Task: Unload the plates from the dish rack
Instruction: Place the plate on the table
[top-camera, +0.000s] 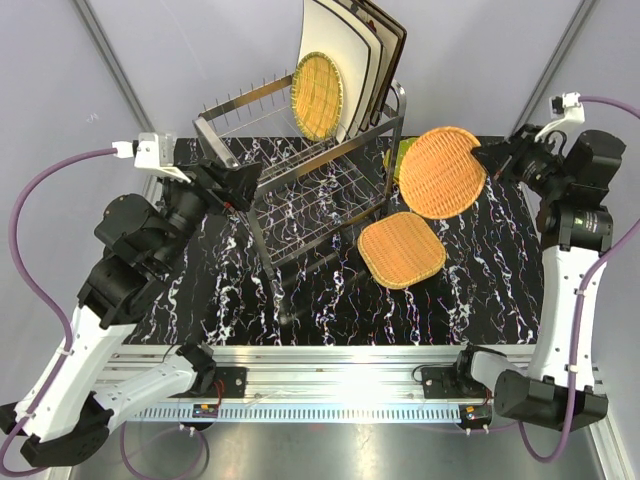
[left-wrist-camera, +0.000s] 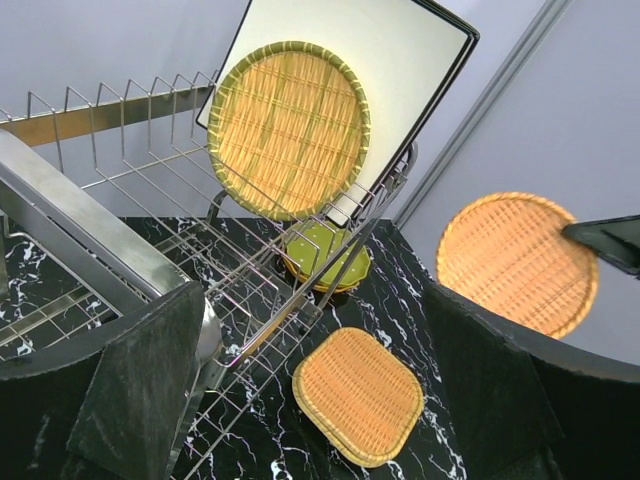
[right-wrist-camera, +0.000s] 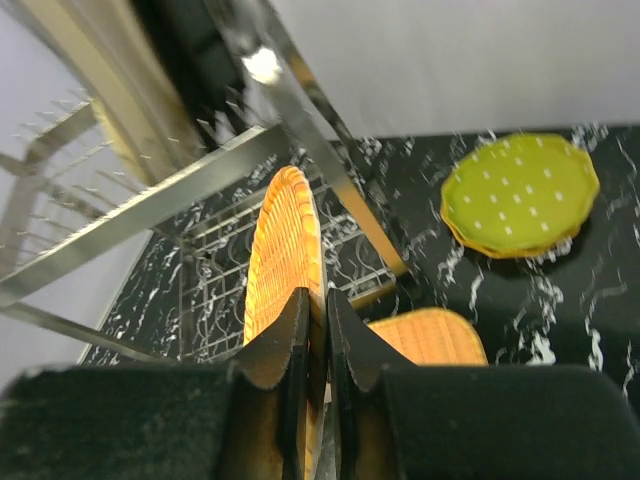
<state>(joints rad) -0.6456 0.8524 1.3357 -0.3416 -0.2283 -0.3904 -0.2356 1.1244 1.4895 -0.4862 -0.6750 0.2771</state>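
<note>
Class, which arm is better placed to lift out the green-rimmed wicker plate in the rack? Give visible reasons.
Left. The left fingers, open, sit beside the dish rack, facing the green-rimmed wicker plate. The right fingers are shut on the round orange wicker plate.

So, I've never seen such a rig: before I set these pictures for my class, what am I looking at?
Two robot arms are mounted on a metal frame along the edge of a black marbled table. One picture looks down from above; the other two come from wrist cameras. Between the arms stands a wire dish rack holding a green-rimmed wicker plate and cream square plates. A squarish wicker plate and a green dotted plate lie on the table. The right gripper pinches a round wicker plate by its rim; the left gripper is open, empty.
</note>
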